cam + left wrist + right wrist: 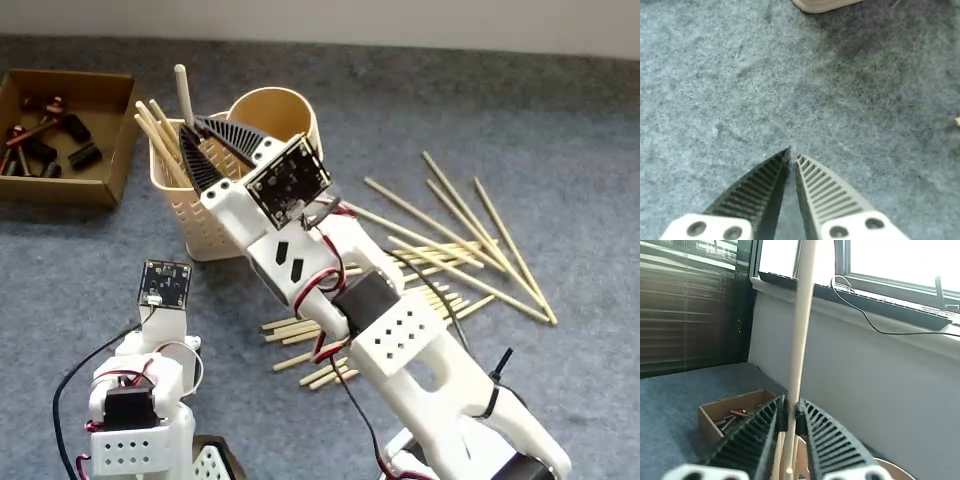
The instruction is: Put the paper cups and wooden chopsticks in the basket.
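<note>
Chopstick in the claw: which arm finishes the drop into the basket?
Right. The right claw grips the chopstick upright over the basket; the left claw is shut over carpet, holding nothing.

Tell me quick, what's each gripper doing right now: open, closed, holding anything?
Left gripper: closed, holding nothing.
Right gripper: closed on a wooden chopstick.

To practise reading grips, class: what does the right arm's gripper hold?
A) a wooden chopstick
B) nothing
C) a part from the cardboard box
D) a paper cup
A: the right gripper is shut on an upright chopstick at the basket.
</note>
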You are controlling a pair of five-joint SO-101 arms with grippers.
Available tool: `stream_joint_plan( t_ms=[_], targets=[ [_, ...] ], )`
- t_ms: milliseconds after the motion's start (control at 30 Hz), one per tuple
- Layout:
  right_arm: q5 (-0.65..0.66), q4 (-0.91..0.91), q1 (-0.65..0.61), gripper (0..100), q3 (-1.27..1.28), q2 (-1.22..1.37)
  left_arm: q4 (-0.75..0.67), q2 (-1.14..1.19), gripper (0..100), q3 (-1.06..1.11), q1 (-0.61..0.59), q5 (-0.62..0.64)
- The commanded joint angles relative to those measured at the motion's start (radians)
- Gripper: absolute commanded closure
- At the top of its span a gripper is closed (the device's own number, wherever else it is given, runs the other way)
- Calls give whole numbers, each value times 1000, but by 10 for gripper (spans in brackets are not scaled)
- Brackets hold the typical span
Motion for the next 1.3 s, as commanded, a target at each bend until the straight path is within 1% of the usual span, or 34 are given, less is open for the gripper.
stream_joint_plan(
  t_ms=[0, 67, 200, 333, 467, 633, 867, 1033, 1267],
  targets=[
    [14, -19, 21, 988, 13, -4, 3, -5, 993, 21, -8, -3],
    [12, -19, 25, 978, 22, -4, 3, -5, 993, 21, -8, -3],
    [9, -7, 27, 889, 22, -4, 3, -5, 993, 21, -8, -3],
    [5, 104, 27, 882, 15, -15, 3, -5, 993, 21, -8, -3],
    [-51, 185, 27, 882, -25, -45, 3, -5, 993, 21, -8, -3],
    [-54, 384, 25, 882, -65, -137, 3, -5, 993, 21, -8, -3],
    [-54, 674, 35, 882, -61, -344, 3, -5, 993, 21, -8, -3],
    [-55, 857, 151, 882, -58, -461, 3, -5, 993, 21, -8, -5],
    [-63, 1161, 306, 882, -58, -527, 3, -7, 993, 21, -8, -5]
  ],
)
